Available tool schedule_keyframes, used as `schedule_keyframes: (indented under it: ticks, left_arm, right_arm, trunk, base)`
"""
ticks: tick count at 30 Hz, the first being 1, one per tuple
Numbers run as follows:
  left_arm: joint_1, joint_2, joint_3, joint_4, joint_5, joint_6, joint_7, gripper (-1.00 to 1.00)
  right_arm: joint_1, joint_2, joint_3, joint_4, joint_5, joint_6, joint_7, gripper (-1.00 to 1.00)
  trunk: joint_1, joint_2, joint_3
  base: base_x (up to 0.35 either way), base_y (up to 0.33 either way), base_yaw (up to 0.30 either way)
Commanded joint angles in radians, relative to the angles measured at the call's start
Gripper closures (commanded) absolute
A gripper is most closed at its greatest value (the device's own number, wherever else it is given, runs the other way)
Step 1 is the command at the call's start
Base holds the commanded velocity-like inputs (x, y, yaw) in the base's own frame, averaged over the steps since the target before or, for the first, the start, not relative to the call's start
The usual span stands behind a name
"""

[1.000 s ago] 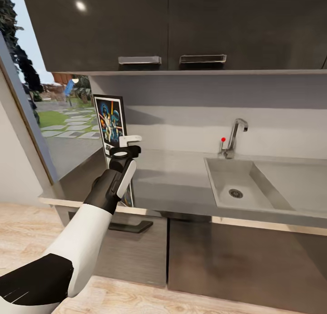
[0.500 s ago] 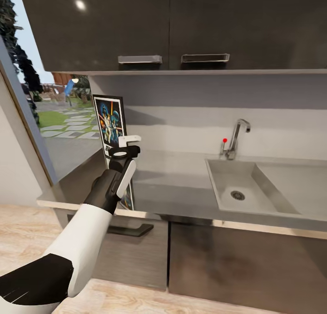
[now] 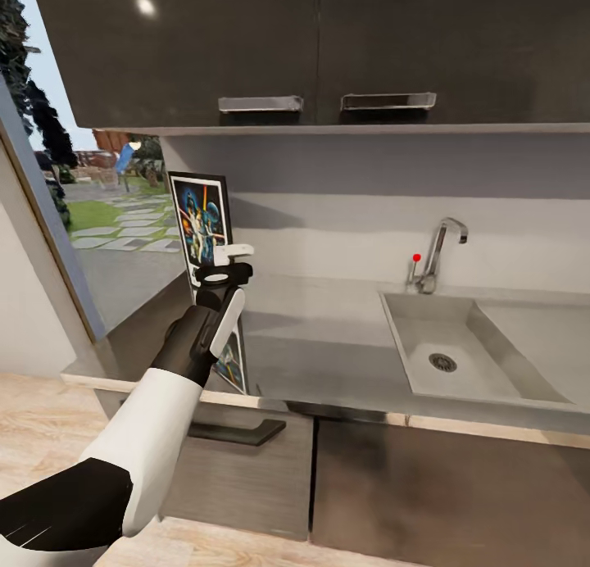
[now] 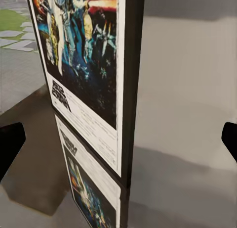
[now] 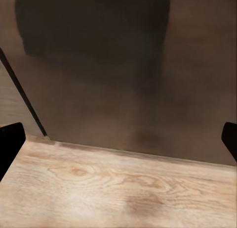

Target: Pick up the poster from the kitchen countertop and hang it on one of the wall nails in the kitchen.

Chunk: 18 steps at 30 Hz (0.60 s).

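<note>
Head view: my left claw (image 3: 233, 256) reaches for the poster (image 3: 201, 223) at the left end of the kitchen countertop (image 3: 328, 346).

The poster stands upright near the back corner, beside the window, with its picture side turned toward the room, so I can see it. I bring my claw level with its lower half, probably so the fingers can close over the frame from both sides. In the left wrist view my fingers (image 4: 10, 144) are spread wide with the poster (image 4: 84, 84) between them and not touching it. The black title under the picture is too slanted for me to read. My right claw (image 5: 118, 139) is also wide and holds nothing, hanging low over the wooden floor (image 5: 98, 188) before the cabinet front (image 5: 113, 65).
</note>
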Motion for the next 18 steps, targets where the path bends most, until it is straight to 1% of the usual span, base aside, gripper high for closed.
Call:
schedule_keyframes:
  ticks: [1,13,18]
  left_arm:
    - [-0.001,0.000,-0.002,-0.001,0.010,0.002,0.009,-1.00]
    - [-0.001,0.000,-0.007,0.003,0.008,0.003,0.009,-1.00]
    - [-0.004,0.000,-0.011,0.010,0.008,0.017,0.003,-1.00]
  right_arm:
    - [0.000,0.000,0.000,-0.001,0.001,-0.001,-0.001,-1.00]
    - [0.001,0.000,0.000,0.000,0.001,-0.001,-0.001,-1.00]
    - [0.000,0.000,0.001,0.000,0.001,-0.001,-0.001,-1.00]
  trunk:
    - [0.000,0.000,-0.001]
    - [0.000,0.000,-0.001]
    - [0.000,0.000,-0.001]
  base:
    - [0.073,0.062,0.000]
    - [0.016,0.014,0.000]
    - [0.000,0.000,0.000]
